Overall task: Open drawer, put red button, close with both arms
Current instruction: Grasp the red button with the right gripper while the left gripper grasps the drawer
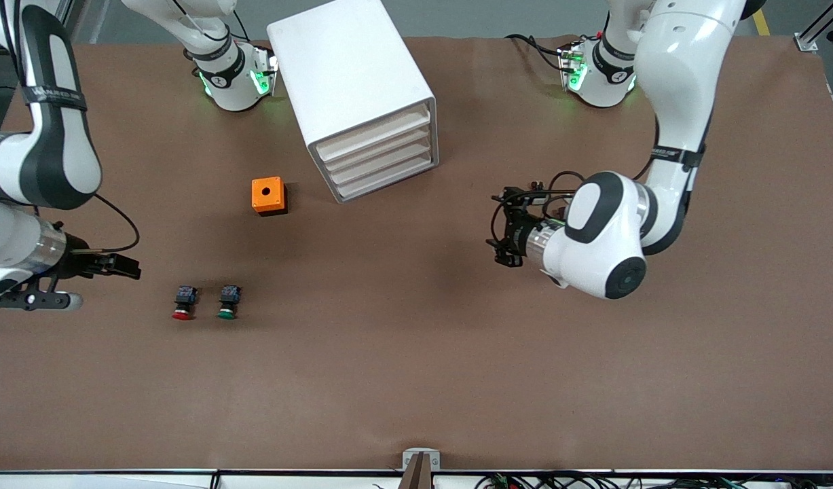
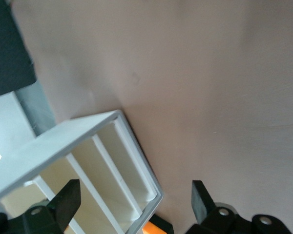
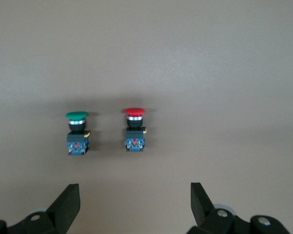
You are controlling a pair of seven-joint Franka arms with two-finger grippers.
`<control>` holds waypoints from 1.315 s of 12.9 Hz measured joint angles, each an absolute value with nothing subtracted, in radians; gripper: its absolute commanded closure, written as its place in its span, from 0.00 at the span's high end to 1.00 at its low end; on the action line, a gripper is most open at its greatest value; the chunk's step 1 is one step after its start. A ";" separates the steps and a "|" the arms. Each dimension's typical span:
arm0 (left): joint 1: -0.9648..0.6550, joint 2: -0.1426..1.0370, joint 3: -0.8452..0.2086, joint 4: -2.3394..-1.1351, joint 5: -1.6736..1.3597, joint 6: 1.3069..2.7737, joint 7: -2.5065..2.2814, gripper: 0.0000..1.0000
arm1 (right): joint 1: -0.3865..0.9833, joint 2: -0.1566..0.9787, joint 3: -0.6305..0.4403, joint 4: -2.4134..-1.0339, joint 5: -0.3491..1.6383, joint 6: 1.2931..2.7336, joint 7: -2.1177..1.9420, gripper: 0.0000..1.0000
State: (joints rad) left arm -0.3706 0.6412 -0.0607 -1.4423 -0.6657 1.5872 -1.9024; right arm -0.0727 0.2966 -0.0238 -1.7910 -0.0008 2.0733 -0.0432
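Note:
The red button (image 1: 184, 303) lies on its side on the brown table (image 1: 416, 380), toward the right arm's end, beside the green-capped button (image 1: 228, 302). My right gripper (image 1: 127, 266) is open and empty, well above the table beside the red button and apart from it. In the right wrist view the red button (image 3: 135, 130) and the green button (image 3: 77, 132) lie ahead of the open fingers (image 3: 68, 202). The white drawer cabinet (image 1: 352, 75) has all its drawers (image 1: 379, 153) shut. My left gripper (image 1: 495, 227) is open and empty, pointing at the cabinet (image 2: 88, 161) from a distance.
An orange box with a hole (image 1: 269, 195) stands between the buttons and the cabinet; a corner of it shows in the left wrist view (image 2: 154, 228). Both arm bases stand beside the cabinet along the table's edge.

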 measured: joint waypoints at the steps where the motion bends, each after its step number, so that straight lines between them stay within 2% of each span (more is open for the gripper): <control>1: -0.382 0.666 -0.061 -1.442 -0.727 1.587 -1.925 1.00 | -0.072 0.301 -0.022 -1.837 -0.001 2.142 -0.031 1.00; 3: -0.401 0.717 -0.061 -1.443 -0.840 1.587 -1.981 1.00 | -0.070 0.329 -0.020 -1.926 0.002 2.299 -0.013 1.00; 6: -0.481 0.779 -0.064 -1.442 -0.884 1.586 -2.142 0.78 | -0.059 0.407 -0.017 -1.970 0.006 2.425 0.038 1.00; 7: -0.514 0.796 -0.064 -1.442 -0.903 1.588 -2.194 0.74 | -0.052 0.426 -0.016 -1.971 0.007 2.446 0.058 1.00; 11: -0.595 0.824 -0.065 -1.441 -1.032 1.590 -2.284 0.71 | -0.023 0.508 -0.012 -1.994 0.007 2.615 0.100 1.00; 12: -0.610 0.828 -0.065 -1.441 -1.046 1.590 -2.299 0.67 | -0.023 0.534 -0.013 -1.996 0.007 2.651 0.102 1.00; 16: -0.649 0.839 -0.067 -1.440 -1.084 1.589 -2.319 0.62 | -0.024 0.560 -0.020 -1.993 0.007 2.677 0.103 1.00; 17: -0.660 0.839 -0.067 -1.440 -1.086 1.589 -2.320 0.56 | -0.024 0.559 -0.020 -1.992 0.007 2.675 0.103 1.00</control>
State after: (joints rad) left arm -0.6603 0.8395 -0.0675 -1.4405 -1.0861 1.5891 -2.3195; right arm -0.0242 0.5590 -0.0200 -1.9920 0.0073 2.6755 0.1028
